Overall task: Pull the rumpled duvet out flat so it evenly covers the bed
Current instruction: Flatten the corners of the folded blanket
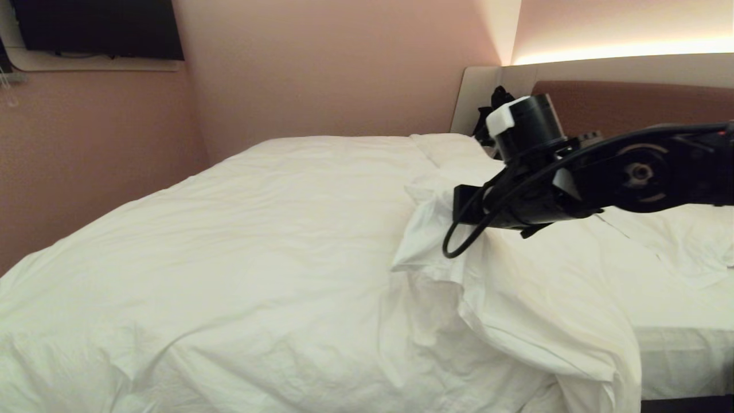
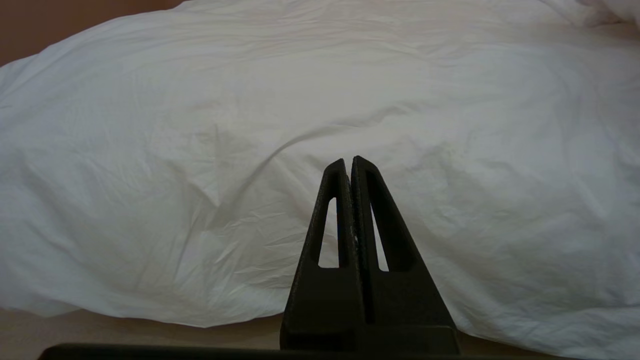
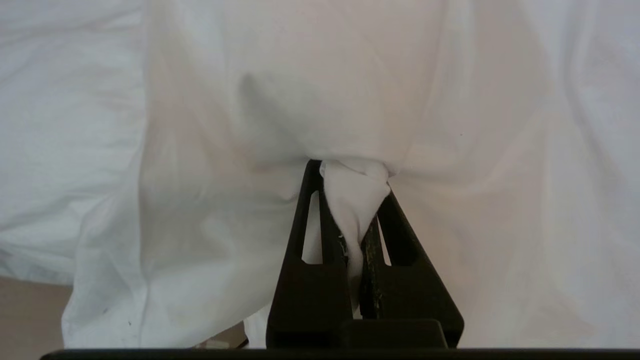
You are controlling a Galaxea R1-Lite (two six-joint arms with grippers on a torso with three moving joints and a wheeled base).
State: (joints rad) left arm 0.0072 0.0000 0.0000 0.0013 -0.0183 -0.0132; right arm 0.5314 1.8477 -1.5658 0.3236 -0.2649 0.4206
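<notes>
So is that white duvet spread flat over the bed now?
Not yet. The duvet is bunched where the right gripper pinches it, leaving the sheet bare.

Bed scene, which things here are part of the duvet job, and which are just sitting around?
Part of the job: duvet, bed, right gripper pinching a duvet fold.
Just around: pillows, headboard, wall television, left gripper, parked.

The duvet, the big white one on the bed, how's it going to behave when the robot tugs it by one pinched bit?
Probably floppy: the duvet bunches into a peak where the right gripper pinches it. It looks puffy, so likely light for its bulk. A single pinch may stretch locally rather than drag the whole cover.
</notes>
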